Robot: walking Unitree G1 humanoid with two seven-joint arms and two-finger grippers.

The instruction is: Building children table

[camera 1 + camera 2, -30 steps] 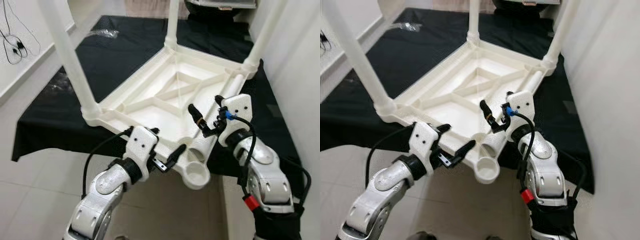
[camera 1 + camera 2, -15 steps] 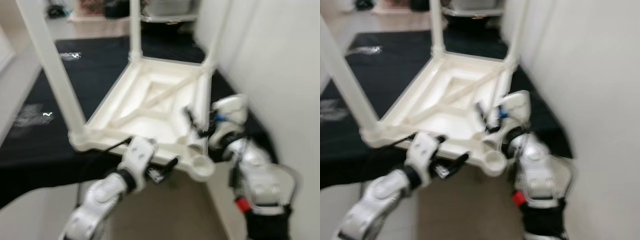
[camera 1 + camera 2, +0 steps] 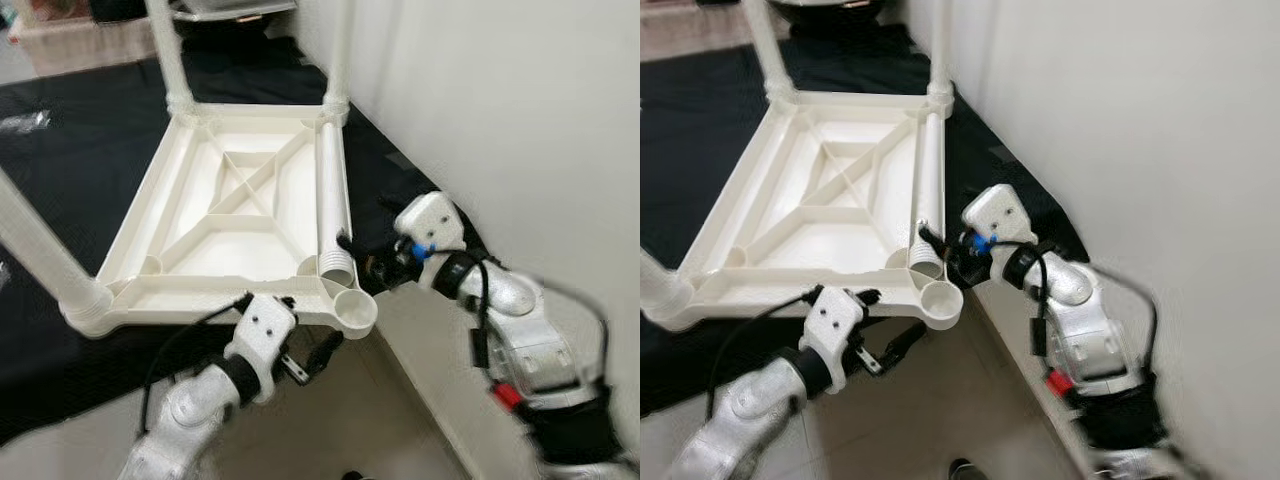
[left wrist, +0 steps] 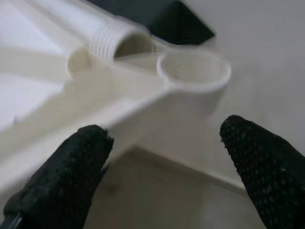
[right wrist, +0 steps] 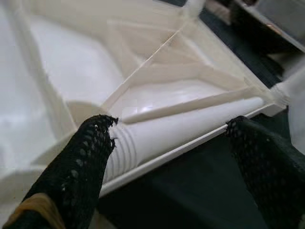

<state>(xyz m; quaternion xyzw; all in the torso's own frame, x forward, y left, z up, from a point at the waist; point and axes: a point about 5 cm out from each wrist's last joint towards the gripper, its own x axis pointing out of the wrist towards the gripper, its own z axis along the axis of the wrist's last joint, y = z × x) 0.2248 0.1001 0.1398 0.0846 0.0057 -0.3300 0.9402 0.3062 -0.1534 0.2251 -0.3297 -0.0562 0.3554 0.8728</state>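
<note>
A white plastic children's table point(image 3: 160, 215) lies upside down on a black cloth. Three legs stand screwed into its corners. A fourth, loose leg point(image 3: 330, 190) lies inside along the right rim, its threaded end point(image 4: 119, 40) beside the empty corner socket point(image 3: 355, 308). My right gripper point(image 3: 362, 258) is open at that threaded end. In the right wrist view its fingers point(image 5: 81, 167) spread on either side of the loose leg point(image 5: 190, 126) without gripping it. My left gripper point(image 3: 308, 332) is open just below the near rim, facing the socket point(image 4: 193, 69).
A white wall point(image 3: 520, 120) runs close along my right arm. The black cloth point(image 3: 90, 130) covers a low platform, with its corner point(image 3: 395, 200) by the right gripper. Pale tiled floor point(image 3: 400, 420) lies below the near edge. A clear plastic wrapper point(image 3: 20, 120) lies far left.
The whole picture has swung and blurred, so the camera moved. My right gripper has shifted sideways and is now at the loose leg's threaded end. Both grippers remain open.
</note>
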